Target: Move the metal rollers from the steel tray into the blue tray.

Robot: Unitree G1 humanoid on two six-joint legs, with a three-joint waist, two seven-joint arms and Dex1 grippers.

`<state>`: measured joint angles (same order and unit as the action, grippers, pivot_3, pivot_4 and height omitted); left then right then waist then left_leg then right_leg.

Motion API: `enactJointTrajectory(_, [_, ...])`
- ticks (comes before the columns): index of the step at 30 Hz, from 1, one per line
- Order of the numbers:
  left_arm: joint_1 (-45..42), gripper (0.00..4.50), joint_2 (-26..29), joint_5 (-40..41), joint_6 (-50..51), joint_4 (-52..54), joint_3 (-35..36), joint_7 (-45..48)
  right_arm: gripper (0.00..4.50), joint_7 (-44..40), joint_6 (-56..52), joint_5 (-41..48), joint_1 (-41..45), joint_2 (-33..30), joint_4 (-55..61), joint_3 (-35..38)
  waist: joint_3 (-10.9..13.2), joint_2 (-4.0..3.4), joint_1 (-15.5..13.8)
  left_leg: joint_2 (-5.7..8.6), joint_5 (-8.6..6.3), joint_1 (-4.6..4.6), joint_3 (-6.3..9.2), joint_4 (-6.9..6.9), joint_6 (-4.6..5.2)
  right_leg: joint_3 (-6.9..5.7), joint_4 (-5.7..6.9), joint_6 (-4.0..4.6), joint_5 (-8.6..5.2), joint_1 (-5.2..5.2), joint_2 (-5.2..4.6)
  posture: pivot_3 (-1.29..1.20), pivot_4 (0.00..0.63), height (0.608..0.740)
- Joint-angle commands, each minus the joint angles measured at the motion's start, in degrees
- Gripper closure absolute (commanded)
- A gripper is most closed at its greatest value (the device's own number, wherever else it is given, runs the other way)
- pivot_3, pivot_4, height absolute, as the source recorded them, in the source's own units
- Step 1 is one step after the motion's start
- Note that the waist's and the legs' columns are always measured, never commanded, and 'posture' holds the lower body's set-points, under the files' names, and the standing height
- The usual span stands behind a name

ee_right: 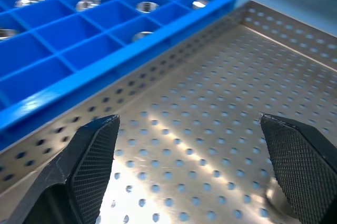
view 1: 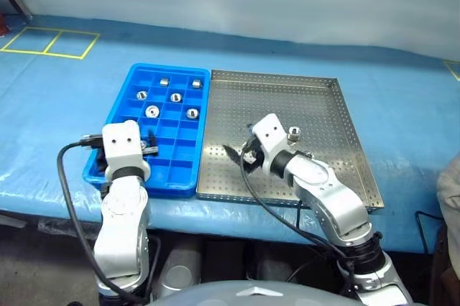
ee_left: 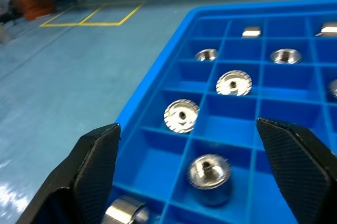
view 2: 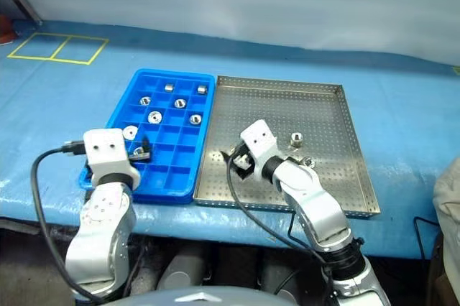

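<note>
1. Blue-covered bench (view 1: 65, 105), yellow floor-style markings at its far corner; blue tray (view 1: 136, 76) and steel tray (view 1: 345, 141) set side by side, rims touching.
2. Left gripper (ee_left: 189, 182): jaws wide apart, holding nothing, hovering over the near end of the blue tray. One roller (ee_left: 209, 176) sits in the compartment directly between and just below its fingers; others fill cells ahead of it.
3. Right gripper (ee_right: 192, 176): jaws wide apart, empty, low over the steel tray's perforated floor.
4. Remaining rollers (view 1: 294, 133): on the steel tray, beside and behind the right gripper's wrist.
5. Step judged: next pick. Swing the right gripper round to face a roller, straddle it squarely, close across its sides, lift before crossing the rims.
</note>
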<state>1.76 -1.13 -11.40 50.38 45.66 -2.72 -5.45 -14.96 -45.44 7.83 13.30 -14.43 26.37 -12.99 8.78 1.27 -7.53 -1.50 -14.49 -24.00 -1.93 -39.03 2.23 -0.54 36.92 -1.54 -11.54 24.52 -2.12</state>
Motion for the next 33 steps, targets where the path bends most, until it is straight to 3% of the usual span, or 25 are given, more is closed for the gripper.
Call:
enactJointTrajectory(1, [-0.2, 0.02, 2.3, 7.0, -7.1, -0.9, -4.1, 9.2, 0.0, 7.5, -0.3, -2.1, 3.3, 4.1, -3.9, 6.3, 0.0, -0.03, 0.6, -0.01, 0.0, -0.02, 0.01, 0.02, -0.01, -0.03, 0.02, 0.05, -0.02, 0.01, 0.02, 0.21, 0.15, 0.74])
enactJointTrajectory(9, [2.3, 0.02, 10.0, 18.2, -5.5, -0.9, -11.6, 23.3, 0.0, 11.9, 2.6, -3.4, 8.3, 10.6, -16.1, 8.5, 0.0, -0.14, 3.6, -0.01, 0.0, -0.04, 0.02, 0.09, 0.01, -0.03, 0.01, 0.1, -0.05, 0.03, 0.39, 0.18, 0.15, 0.74])
enactJointTrajectory(15, [3.4, 0.02, 13.4, 19.8, -6.1, -1.3, -13.8, 24.7, 0.0, 11.5, 5.3, -3.7, 8.8, 13.3, -22.4, 7.1, 0.0, -0.29, 4.5, -0.1, 0.02, 0.07, 0.04, 0.09, -0.03, 0.04, 0.05, -0.15, -0.21, -0.04, 0.55, 0.18, 0.15, 0.74])
enactJointTrajectory(21, [4.4, 0.02, 13.3, 20.1, -7.8, -2.5, -14.5, 23.8, 0.0, 11.4, 7.9, -4.1, 9.4, 13.9, -28.1, 7.4, 0.0, -0.32, 4.7, -0.07, 0.03, 0.1, 0.01, 0.08, -0.04, 0.15, 0.05, -0.18, -0.19, -0.07, 0.54, 0.19, 0.15, 0.74])
enactJointTrajectory(24, [4.6, 0.0, 12.7, 20.3, -8.0, -2.8, -15.0, 23.4, 0.64, 11.1, 8.8, -4.3, 9.8, 13.9, -29.7, 7.5, 0.0, -0.32, 4.7, -0.07, 0.03, 0.11, 0.0, 0.09, -0.04, 0.19, 0.05, -0.19, -0.19, -0.06, 0.56, 0.19, 0.15, 0.74])
enactJointTrajectory(30, [4.5, 0.0, 12.5, 19.9, -8.5, -3.2, -15.3, 22.6, 2.56, 10.5, 9.1, -4.0, 10.0, 14.2, -29.7, 7.4, 0.0, -0.35, 4.7, -0.08, 0.03, 0.11, 0.0, 0.1, -0.04, 0.22, 0.06, -0.19, -0.18, -0.05, 0.59, 0.2, 0.15, 0.74])
enactJointTrajectory(33, [4.7, 0.0, 11.6, 19.5, -9.3, -3.2, -14.4, 21.1, 2.77, 10.1, 8.5, -4.1, 10.5, 14.2, -28.5, 6.9, 0.0, -0.35, 4.7, -0.08, 0.03, 0.11, 0.0, 0.1, -0.04, 0.22, 0.05, -0.19, -0.18, -0.05, 0.59, 0.21, 0.15, 0.74])
